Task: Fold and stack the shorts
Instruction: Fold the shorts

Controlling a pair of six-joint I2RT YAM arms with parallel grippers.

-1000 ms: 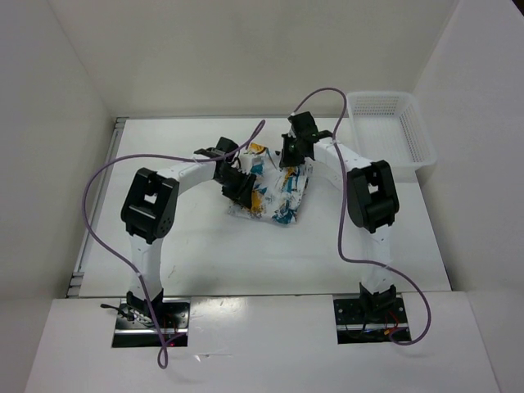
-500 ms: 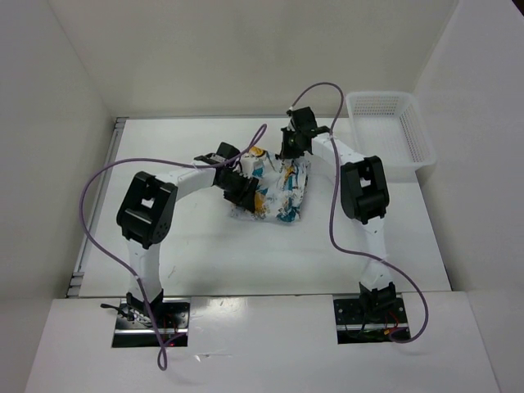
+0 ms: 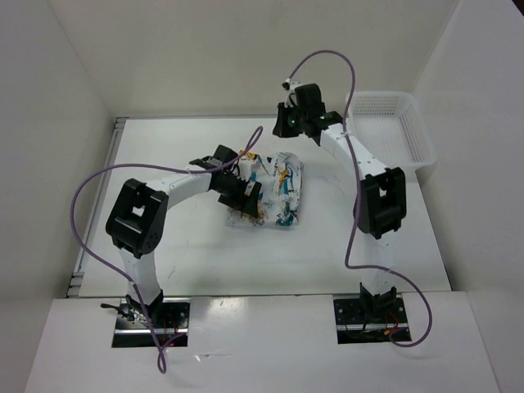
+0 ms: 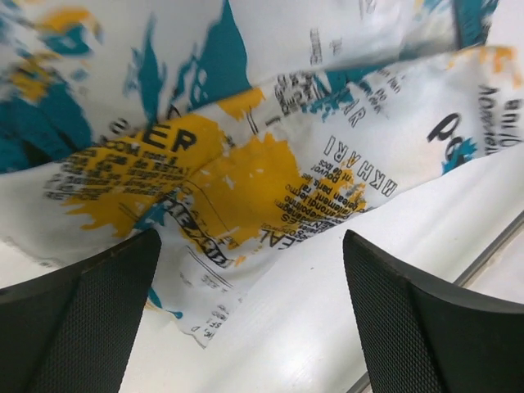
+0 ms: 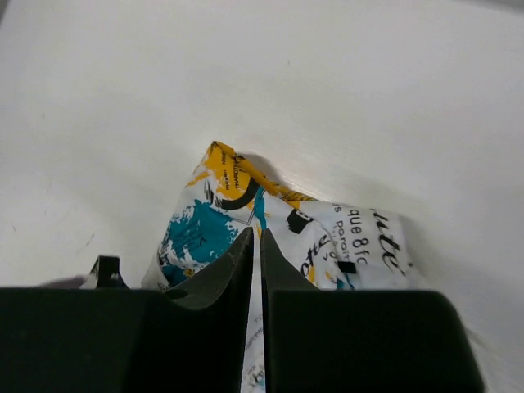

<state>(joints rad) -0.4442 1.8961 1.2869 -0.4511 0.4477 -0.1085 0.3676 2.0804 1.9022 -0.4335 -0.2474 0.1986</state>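
Observation:
The shorts (image 3: pixel 277 190), white with yellow, teal and black print, lie bunched on the table's middle. My left gripper (image 3: pixel 246 193) sits low at their left edge. In the left wrist view it (image 4: pixel 252 246) is open wide, the shorts' printed hem (image 4: pixel 246 180) lies on the table between and ahead of the fingers, and nothing is held. My right gripper (image 3: pixel 284 127) hangs above the shorts' far end. Seen from the right wrist, it (image 5: pixel 256 233) has its fingers shut with nothing in them, and the shorts (image 5: pixel 327 233) lie below.
A white mesh basket (image 3: pixel 391 123) stands at the back right by the wall. Purple cables (image 3: pixel 327 61) loop over both arms. White walls close the table in at the back and on both sides.
My left gripper has opened wide and let go of the shorts. The right arm has lifted and drawn back off the shorts, its fingers still shut. The shorts now lie flatter.

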